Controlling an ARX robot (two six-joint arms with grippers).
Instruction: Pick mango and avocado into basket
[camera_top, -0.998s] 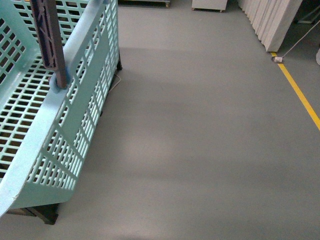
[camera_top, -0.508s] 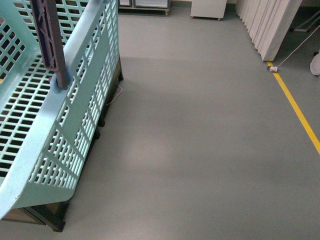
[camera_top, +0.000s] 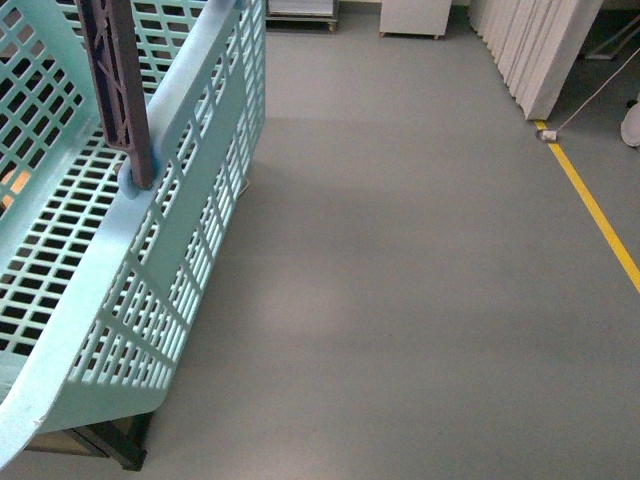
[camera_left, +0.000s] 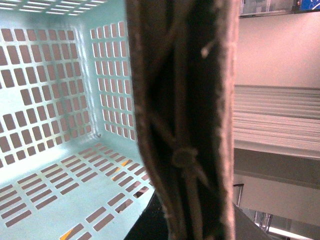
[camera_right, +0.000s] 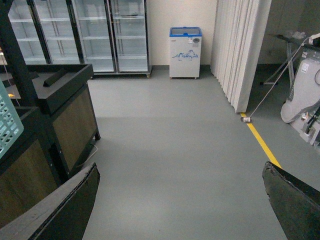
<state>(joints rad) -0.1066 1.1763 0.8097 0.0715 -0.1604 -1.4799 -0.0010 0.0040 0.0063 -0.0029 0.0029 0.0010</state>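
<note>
The right arm points forward over the grey floor (camera_top: 400, 300), the right gripper (camera_right: 180, 192) spread wide and holding nothing. The left wrist camera sits hard against the brown handle (camera_left: 190, 125) of the basket (camera_top: 95, 280), which stands near left. The left gripper grasps the handle. A far white freezer (camera_right: 185, 52) carries a blue mountain emblem, its lettering unreadable.

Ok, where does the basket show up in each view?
Front: the basket fills the left side, its slotted wall running toward the lower left corner.
Left wrist: its inside fills the left half, behind the brown handle.
Right wrist: only a turquoise sliver at the left edge.
Shared: the handle links front and left wrist; the yellow line links front and right wrist.
</note>
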